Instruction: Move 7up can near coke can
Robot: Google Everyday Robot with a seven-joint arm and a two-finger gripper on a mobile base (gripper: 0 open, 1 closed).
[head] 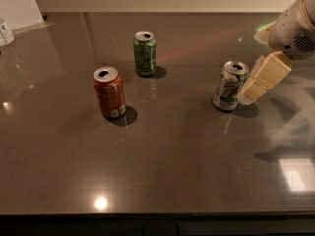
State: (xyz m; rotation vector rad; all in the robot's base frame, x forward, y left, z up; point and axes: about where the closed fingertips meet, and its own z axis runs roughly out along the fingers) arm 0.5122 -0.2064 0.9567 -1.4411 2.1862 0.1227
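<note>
1. My pincer (252, 88) hangs at 3 o'clock of the 7up can (230, 85), just beside it. It is wide open.
2. The 7up can stands upright, right of the middle of the table (162, 171). The coke can (110, 92) is upright at its 9 o'clock, well apart.
3. A green can (144, 53) stands at the 7up can's 10 o'clock, nearer the far edge.
4. Dark tabletop stretches between the two task cans and on to the near edge at 6 o'clock.

Open lane, 7up (230, 85) to coke (110, 92)
Your gripper (261, 77) sits just right of the 7up; the green can (144, 53) stands behind the lane.
</note>
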